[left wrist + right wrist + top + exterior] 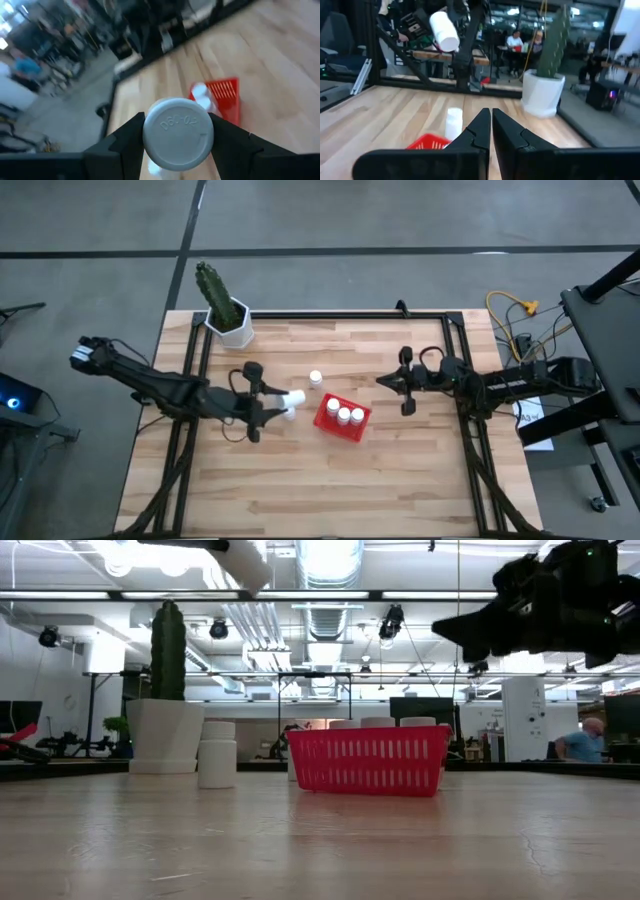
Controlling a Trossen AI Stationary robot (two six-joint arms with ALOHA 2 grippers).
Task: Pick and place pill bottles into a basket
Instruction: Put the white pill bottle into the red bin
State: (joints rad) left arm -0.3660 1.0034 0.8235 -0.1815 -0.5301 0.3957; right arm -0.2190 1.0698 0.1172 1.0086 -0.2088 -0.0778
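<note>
Three bottles [345,415] sit in our red mesh basket [327,420] mid-table from above, two bottles [316,378] standing apart. Left gripper [282,405] pinches a bottle [294,399] beside the basket. At table height, open wood lies ahead. Right gripper [491,125] is pressed together.

6 pill bottles show: 3 [345,415] stand in the 1 red basket [327,420], 2 stand on the worktop [350,480], 1 [293,399] is held aloft. 1 potted cactus [222,305]. 2 arms.
</note>
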